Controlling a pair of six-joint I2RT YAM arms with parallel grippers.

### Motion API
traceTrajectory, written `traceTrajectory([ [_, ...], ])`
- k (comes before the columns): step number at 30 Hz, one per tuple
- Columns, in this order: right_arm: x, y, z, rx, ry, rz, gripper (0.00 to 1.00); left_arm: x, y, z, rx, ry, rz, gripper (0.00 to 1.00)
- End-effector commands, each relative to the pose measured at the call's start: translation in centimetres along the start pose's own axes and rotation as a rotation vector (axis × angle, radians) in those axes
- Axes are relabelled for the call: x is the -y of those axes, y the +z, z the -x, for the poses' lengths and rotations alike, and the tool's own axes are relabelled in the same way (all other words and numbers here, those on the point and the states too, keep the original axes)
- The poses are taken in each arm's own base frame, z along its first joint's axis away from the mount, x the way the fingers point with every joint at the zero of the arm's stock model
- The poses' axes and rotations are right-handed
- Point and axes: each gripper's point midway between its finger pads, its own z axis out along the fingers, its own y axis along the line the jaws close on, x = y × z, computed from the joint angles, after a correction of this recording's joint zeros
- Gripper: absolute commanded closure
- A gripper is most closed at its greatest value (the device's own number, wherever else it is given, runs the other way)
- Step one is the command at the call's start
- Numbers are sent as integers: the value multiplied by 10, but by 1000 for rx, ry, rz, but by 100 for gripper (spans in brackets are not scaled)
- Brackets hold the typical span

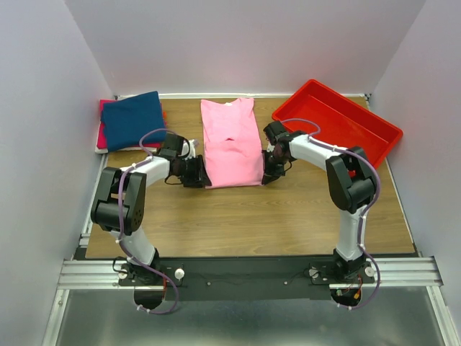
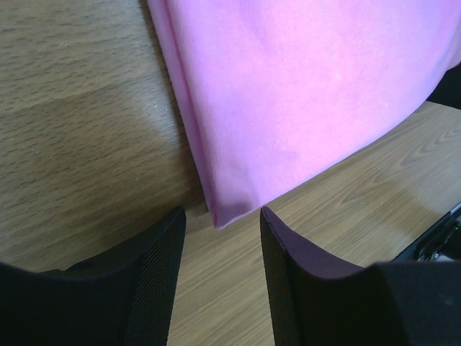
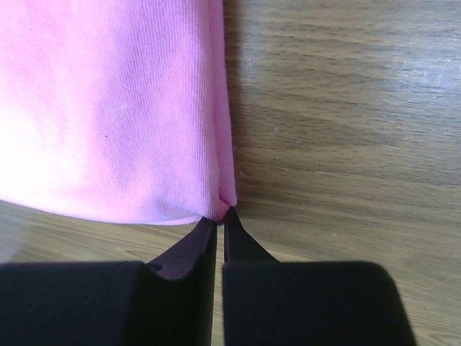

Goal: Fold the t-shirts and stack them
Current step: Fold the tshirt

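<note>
A light pink t-shirt lies folded into a long strip in the middle of the table, collar end away from me. My left gripper is open at its near left corner; in the left wrist view the corner of the shirt lies just ahead of the gap between the fingers, with the gripper low over the wood. My right gripper is shut on the near right corner; in the right wrist view the shirt is pinched at the tips of the gripper. A navy t-shirt lies folded on a red-magenta one at the back left.
A red plastic tray sits at the back right, just behind the right arm. White walls close in the table on the left, back and right. A white cloth edge shows under the back-left stack.
</note>
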Motion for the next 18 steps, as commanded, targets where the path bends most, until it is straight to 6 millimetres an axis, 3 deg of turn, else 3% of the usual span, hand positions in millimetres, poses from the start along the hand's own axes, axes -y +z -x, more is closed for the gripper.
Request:
traceTrajectory([
  [1,9,22,-7,-34,-26,-37,89,-2,10,-11,-48,-3,5,46],
  [7,8,22,-5,-30,-32,-31,89,-1,19,-21,-99,9,25,50],
  [8,8,22,-5,-30,-33,-31,89,-2,20,-23,-107,10,31,54],
  [9,7,21,-3,-25,-36,-31,89,-5,21,-26,-119,6,53,65],
  [10,8,21,-4,-26,-37,-33,89,-8,22,-29,-126,4,68,65],
  [11,7,20,-3,-23,-41,-31,90,-10,22,-31,-132,2,80,78],
  [13,7,19,-2,-21,-41,-30,90,-17,21,-36,-143,-8,111,88],
  [18,4,11,0,-4,-48,-19,94,-19,12,-34,-121,-3,152,95],
])
